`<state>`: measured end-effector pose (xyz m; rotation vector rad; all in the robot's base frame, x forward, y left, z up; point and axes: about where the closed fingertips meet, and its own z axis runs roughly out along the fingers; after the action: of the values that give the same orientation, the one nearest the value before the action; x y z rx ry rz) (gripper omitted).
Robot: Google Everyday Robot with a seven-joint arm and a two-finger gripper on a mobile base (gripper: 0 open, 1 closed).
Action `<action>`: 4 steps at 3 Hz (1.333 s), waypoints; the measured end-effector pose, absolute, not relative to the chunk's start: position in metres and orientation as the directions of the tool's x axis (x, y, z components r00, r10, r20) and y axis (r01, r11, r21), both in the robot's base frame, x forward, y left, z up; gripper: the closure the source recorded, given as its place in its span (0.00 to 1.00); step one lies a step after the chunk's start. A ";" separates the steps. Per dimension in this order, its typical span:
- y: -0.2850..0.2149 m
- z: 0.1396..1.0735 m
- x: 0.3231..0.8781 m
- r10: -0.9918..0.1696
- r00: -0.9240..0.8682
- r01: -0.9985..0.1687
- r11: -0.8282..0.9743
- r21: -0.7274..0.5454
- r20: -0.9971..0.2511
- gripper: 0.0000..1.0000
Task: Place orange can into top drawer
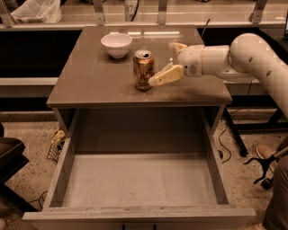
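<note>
The orange can (143, 70) stands upright on the brown cabinet top (90, 81), right of centre. My gripper (168, 61) reaches in from the right at can height and is open. Its near fingertip (157, 79) is at the can's right side, and the far finger (177, 46) is behind and to the right of the can. The can is not between the fingers. The top drawer (139, 179) is pulled fully out below the cabinet top, with a pale flat bottom and nothing in it.
A white bowl (116, 45) sits on the cabinet top, behind and left of the can. A shelf rail with a plastic bag (36, 11) runs along the back. Chair legs (263, 164) and cables lie on the floor to the right, and a dark chair (9, 157) to the left.
</note>
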<state>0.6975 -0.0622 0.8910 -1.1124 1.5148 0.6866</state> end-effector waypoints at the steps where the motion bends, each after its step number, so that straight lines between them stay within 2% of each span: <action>1: -0.031 0.881 0.719 -0.221 0.020 -0.936 0.339 -0.096 -0.975 0.00; 2: -0.009 0.876 0.729 -0.188 0.020 -0.951 0.299 -0.076 -0.982 0.15; 4: 0.011 0.877 0.734 -0.181 0.016 -0.961 0.267 -0.065 -0.983 0.61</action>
<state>0.7335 0.0112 0.8771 -1.1448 1.4238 0.8836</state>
